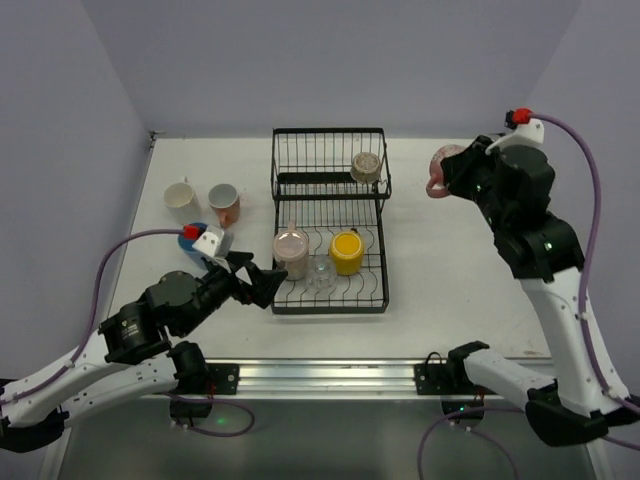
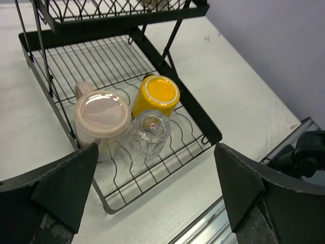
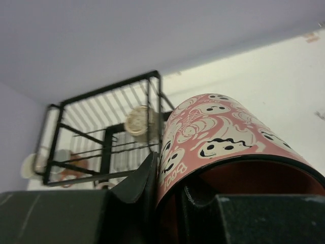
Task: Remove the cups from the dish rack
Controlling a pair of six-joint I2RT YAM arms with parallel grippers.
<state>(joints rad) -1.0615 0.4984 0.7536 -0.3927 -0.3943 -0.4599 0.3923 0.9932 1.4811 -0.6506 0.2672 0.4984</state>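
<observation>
Nearest the right wrist camera, a pink patterned mug [image 3: 218, 132], printed with small ghost faces, is pinched by its rim in the right gripper [image 1: 462, 170], one finger being set inside the mouth and the other against the outer wall. This mug is held at the far right of the table [image 1: 450, 260], well apart from the dish rack [image 1: 330, 310], with its handle turned to the near side; it is well clear of the tabletop. The left gripper [image 1: 268, 282] is spread wide and holds nothing, its fingers [image 2: 66, 188] being poised at the near left corner of the rack and aimed at the lower tier. On that lower tier three pieces are seen mouth-down: a pale pink mug [image 2: 100, 119] at the left, a yellow cup [image 2: 156, 95] at the right, and a clear glass [image 2: 149, 131] between them and slightly nearer, close against both. A small grey-beige cup [image 1: 366, 165] is seen at the right end of the raised upper shelf [image 1: 300, 160]. Left of the rack, on the table, a white cup [image 1: 182, 197] and a salmon-pink mug [image 1: 225, 203] are set side by side, and a blue cup [image 1: 193, 240] is placed nearer, partly hidden by the left wrist.
</observation>
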